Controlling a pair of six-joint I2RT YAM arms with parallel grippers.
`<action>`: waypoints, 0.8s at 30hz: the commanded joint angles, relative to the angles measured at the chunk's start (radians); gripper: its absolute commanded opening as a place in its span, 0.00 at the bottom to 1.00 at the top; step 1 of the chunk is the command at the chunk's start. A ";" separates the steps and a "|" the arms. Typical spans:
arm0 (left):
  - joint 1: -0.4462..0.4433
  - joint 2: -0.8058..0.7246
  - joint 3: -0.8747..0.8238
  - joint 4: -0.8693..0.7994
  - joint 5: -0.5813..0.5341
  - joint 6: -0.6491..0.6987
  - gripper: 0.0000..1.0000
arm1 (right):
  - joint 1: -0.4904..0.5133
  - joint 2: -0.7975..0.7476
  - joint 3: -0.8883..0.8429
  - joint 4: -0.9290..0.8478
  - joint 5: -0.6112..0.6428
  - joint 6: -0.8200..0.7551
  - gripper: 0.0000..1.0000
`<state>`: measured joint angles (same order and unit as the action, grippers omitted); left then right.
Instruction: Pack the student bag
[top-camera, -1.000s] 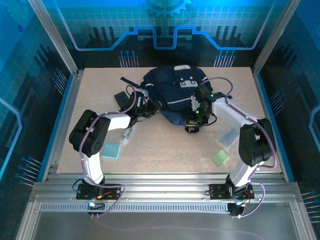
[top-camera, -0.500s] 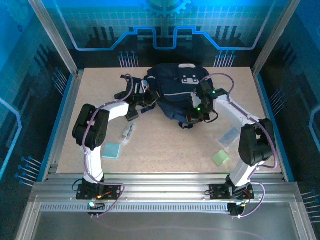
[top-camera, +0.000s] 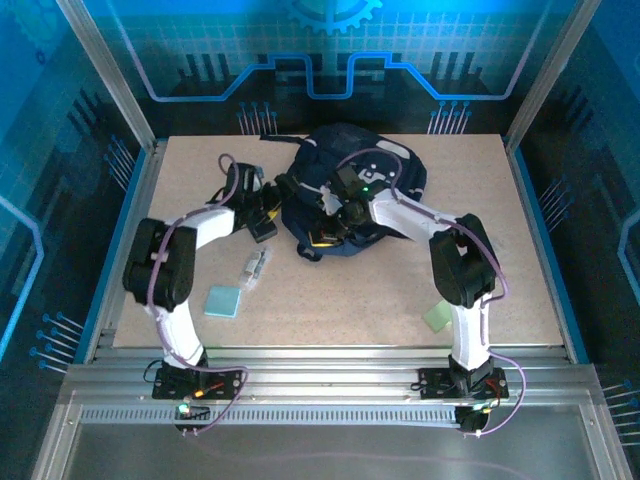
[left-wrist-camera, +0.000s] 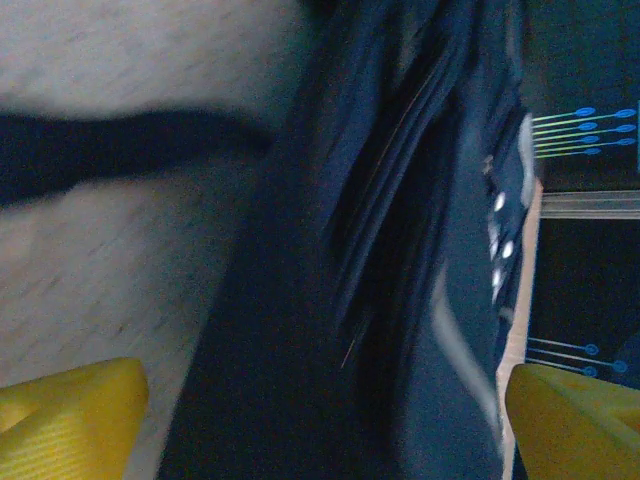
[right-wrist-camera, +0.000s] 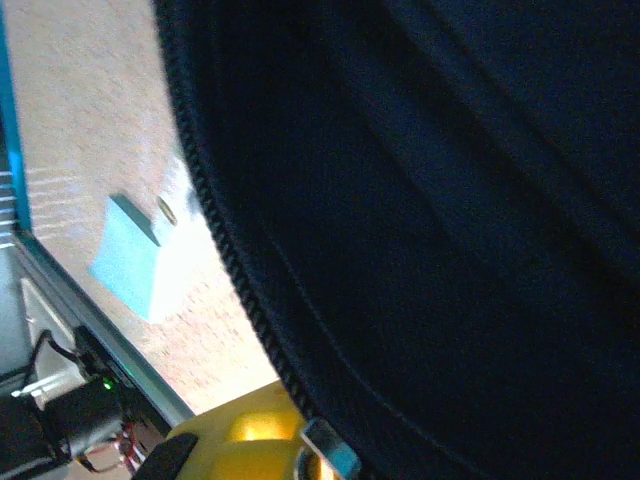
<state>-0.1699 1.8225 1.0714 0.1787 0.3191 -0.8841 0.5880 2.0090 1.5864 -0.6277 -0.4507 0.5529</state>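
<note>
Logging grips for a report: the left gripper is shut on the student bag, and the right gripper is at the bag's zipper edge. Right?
Not quite: the left gripper is open. The left wrist view shows its yellow fingers wide apart, with the student bag ahead of them. The right gripper is at the zipper edge, as stated.

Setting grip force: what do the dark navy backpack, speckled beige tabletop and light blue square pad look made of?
Dark navy backpack: matte woven fabric, judging by soft folds and a toothed zipper edge. Speckled beige tabletop: hard matte board, probably laminate. Light blue square pad: smooth, flat; plastic or paper, unclear.
</note>
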 joint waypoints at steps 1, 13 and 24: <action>0.007 -0.140 -0.126 0.016 -0.033 -0.058 0.93 | -0.006 0.011 0.077 0.092 -0.025 0.036 0.00; -0.129 -0.136 -0.309 0.324 -0.150 -0.301 0.85 | -0.004 -0.040 -0.023 0.225 -0.103 0.129 0.00; -0.157 -0.012 -0.259 0.539 -0.159 -0.328 0.00 | -0.040 -0.132 -0.168 0.000 -0.035 0.004 0.00</action>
<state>-0.3500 1.8149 0.7689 0.6575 0.2169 -1.2289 0.5594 1.9633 1.4345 -0.4644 -0.4870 0.6506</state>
